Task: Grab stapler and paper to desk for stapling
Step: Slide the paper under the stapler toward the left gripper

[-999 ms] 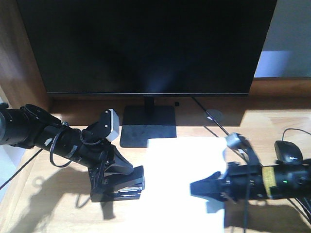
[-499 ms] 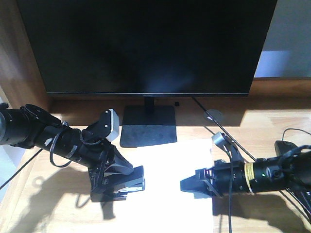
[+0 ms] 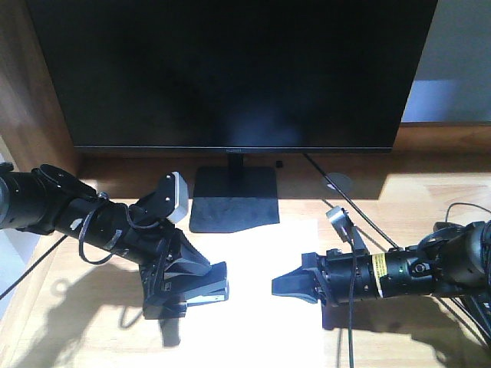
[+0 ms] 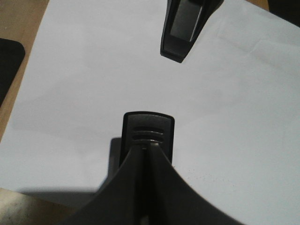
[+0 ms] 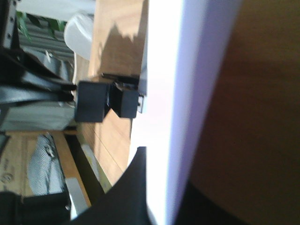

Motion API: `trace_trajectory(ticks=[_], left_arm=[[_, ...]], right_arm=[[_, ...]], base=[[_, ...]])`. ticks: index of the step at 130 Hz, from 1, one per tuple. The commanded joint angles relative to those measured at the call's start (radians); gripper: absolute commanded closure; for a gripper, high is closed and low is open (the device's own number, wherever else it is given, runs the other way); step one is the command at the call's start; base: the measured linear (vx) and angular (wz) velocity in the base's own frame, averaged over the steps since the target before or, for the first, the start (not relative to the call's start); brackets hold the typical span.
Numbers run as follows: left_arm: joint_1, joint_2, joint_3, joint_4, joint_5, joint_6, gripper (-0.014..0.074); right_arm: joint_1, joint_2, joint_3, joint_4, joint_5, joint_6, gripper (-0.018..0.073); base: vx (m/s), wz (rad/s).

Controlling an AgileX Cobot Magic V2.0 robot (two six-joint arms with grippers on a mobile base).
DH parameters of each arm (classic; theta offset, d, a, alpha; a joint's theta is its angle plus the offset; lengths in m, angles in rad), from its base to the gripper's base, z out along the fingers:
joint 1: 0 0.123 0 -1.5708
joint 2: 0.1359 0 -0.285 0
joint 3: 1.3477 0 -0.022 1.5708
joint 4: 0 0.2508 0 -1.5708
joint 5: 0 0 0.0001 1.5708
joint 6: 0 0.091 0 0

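**Stapler nosed onto the sheet's edge**

The paper (image 3: 265, 291) lies flat on the desk (image 3: 92, 322), toward its near edge before the monitor stand (image 3: 234, 198); the left gripper (image 3: 184, 287) is clamped on the stapler (image 3: 201, 290), its nose over the sheet's left margin; the right gripper (image 3: 295, 285) is pinched on the paper's opposite side. Judged: paper light, limp, creases easily, best held at an edge; stapler rigid, heavier, best gripped mid-body.

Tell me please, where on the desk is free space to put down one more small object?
Bare wood lies on the desk left of the left gripper, which holds the stapler, and also between the monitor stand and the cable. The paper is crowded: both grippers, with the right gripper, meet over it.
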Motion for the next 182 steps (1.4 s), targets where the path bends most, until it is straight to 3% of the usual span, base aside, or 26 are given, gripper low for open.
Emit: trace_trajectory(ticks=[1, 44, 182], left_arm=[[-0.003, -0.045, -0.014, -0.045, 0.037, -0.010, 0.0604], [-0.003, -0.045, -0.014, -0.045, 0.037, -0.010, 0.0604], [-0.003, -0.045, -0.014, -0.064, 0.070, -0.010, 0.0603]], right_arm=[[0.008, -0.040, -0.017, 0.071, -0.082, -0.015, 0.0562], [0.084, -0.040, -0.017, 0.131, -0.038, -0.034, 0.0562], [0.084, -0.040, -0.017, 0.129, -0.026, -0.034, 0.0562]], base=[[0.00, 0.00], [0.00, 0.00], [0.00, 0.00]])
